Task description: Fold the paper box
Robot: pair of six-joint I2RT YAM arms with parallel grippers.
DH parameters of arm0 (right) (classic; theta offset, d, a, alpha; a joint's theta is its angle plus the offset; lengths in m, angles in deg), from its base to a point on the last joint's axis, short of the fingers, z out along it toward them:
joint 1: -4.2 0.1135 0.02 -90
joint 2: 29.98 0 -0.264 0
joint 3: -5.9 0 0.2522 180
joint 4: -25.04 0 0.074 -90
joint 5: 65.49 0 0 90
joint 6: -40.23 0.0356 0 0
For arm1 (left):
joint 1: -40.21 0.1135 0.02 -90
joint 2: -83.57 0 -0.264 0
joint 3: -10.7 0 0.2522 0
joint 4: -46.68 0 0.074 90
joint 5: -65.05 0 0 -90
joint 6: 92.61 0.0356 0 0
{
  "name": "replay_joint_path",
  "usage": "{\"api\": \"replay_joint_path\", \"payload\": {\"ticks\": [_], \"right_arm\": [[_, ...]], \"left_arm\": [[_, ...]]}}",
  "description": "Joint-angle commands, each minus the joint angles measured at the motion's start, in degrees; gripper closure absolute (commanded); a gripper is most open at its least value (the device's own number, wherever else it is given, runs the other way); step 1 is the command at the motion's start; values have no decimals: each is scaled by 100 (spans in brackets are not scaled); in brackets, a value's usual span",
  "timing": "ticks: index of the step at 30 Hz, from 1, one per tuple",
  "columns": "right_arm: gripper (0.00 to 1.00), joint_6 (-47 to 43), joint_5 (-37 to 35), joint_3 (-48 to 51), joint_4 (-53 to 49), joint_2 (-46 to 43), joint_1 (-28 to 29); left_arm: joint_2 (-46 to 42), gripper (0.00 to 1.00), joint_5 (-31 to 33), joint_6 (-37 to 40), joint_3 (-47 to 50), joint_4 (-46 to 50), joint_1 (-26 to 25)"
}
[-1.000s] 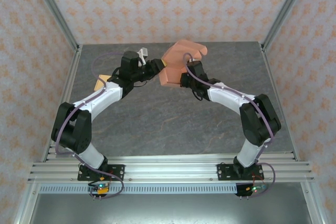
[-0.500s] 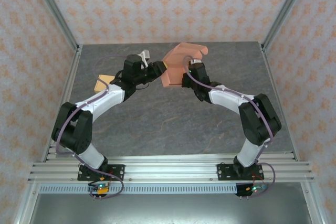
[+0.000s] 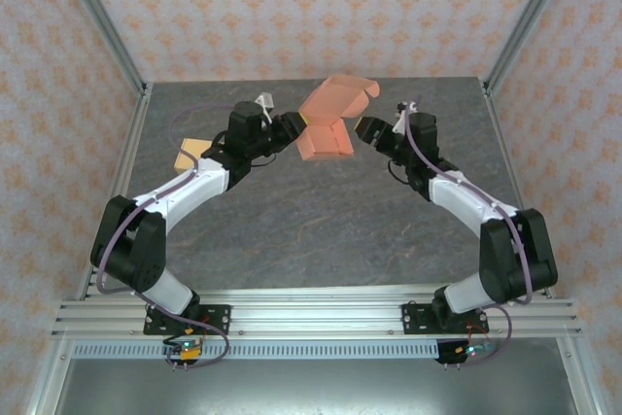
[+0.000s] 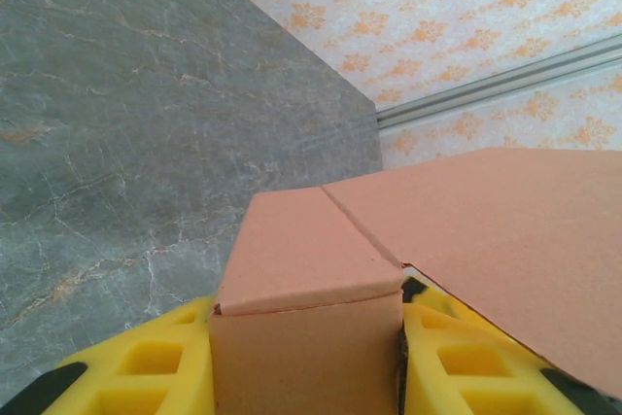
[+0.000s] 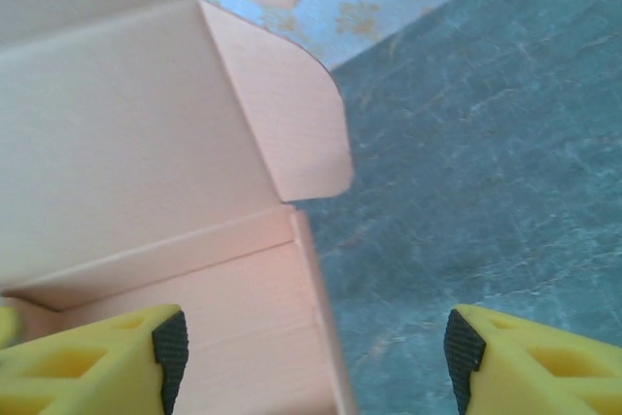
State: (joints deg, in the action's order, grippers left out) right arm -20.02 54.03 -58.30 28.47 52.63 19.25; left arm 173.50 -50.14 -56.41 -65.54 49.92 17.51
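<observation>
The paper box (image 3: 326,139) is salmon-pink card, its tray held up above the table at the back centre with the lid (image 3: 338,94) raised behind it. My left gripper (image 3: 293,127) is shut on the box's left wall. In the left wrist view that wall (image 4: 303,269) fills the gap between the yellow fingers (image 4: 146,376), and the gripper (image 4: 306,362) is clamped on it. My right gripper (image 3: 369,131) hangs open just right of the box, apart from it. In the right wrist view the box's inside and a rounded flap (image 5: 292,114) lie ahead and left of the open gripper (image 5: 311,362).
A small tan card piece (image 3: 190,155) lies on the grey table (image 3: 321,230) behind the left arm. Aluminium posts (image 3: 102,26) and patterned walls enclose the table on three sides. Bare table lies right of the right gripper.
My right gripper has let go of the box, opened, and drawn back to the right. The lid has shifted slightly. The left gripper keeps its hold.
</observation>
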Motion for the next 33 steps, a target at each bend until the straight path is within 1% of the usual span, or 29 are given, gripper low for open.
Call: {"api": "replay_joint_path", "payload": {"ticks": [1, 4, 7, 8, 13, 16, 21, 24, 26, 28, 30, 32, 33], "right_arm": [[31, 130, 825, -20, -230, -20, -151], [37, -692, 1084, -167, -495, 183, -126], [45, -1429, 870, -468, -935, 480, -73], [45, -1553, 801, -567, -997, 586, -72], [46, -1743, 761, -928, -980, 892, -55], [49, -1873, 708, -1109, -1138, 992, -7], [51, -2160, 451, -1179, -1320, 1181, 216], [52, -2150, 188, -1058, -1216, 1195, 311], [59, -2145, -43, -1047, -1193, 1226, 340], [64, -2199, -244, -1095, -1256, 1261, 396], [64, -2419, -604, -1069, -1256, 1267, 538], [69, -2541, -1254, -982, -1164, 1275, 692], [70, -2531, -1580, -948, -1127, 1287, 742]], "left_arm": [[84, 80, -312, 97, -188, -105, 29], [61, 80, -460, 181, -223, -42, 32], [33, 80, -630, 209, -194, -189, 29], [25, 80, -700, 240, -212, -196, 29], [-10, 80, -891, 403, -338, 40, 18], [-19, 80, -882, 455, -396, 173, -30], [-15, 81, -876, 407, -424, 70, -83], [-50, 81, -854, 381, -399, -41, -108], [-55, 81, -872, 400, -403, -56, -125], [-68, 81, -882, 392, -419, -33, -141], [-96, 81, -874, 404, -399, -36, -156], [-129, 81, -824, 411, -367, -43, -184], [-133, 81, -792, 386, -355, -59, -193]]}}
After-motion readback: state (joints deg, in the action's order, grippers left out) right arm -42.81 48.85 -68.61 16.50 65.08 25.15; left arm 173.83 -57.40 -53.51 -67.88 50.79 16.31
